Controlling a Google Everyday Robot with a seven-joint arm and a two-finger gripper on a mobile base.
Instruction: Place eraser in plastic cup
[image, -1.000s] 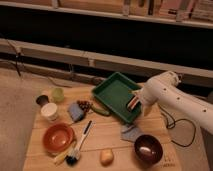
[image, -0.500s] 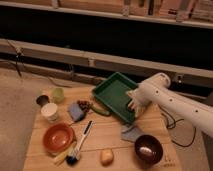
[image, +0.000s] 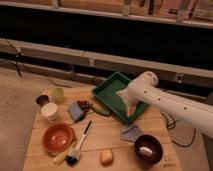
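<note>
Your gripper (image: 123, 96) hangs at the end of the white arm (image: 165, 102), low over the middle of the green tray (image: 105, 85). It stands wide open and has hold of nothing, but you cannot tell whether it touches the tray. The eraser cannot be picked out in this view. The pale green cup (image: 58, 94) and the white cup (image: 49, 111) stand at the table's (image: 107, 132) far left corner, well apart from the gripper. The grey-blue cloth (image: 131, 133) lies just below the tray.
</note>
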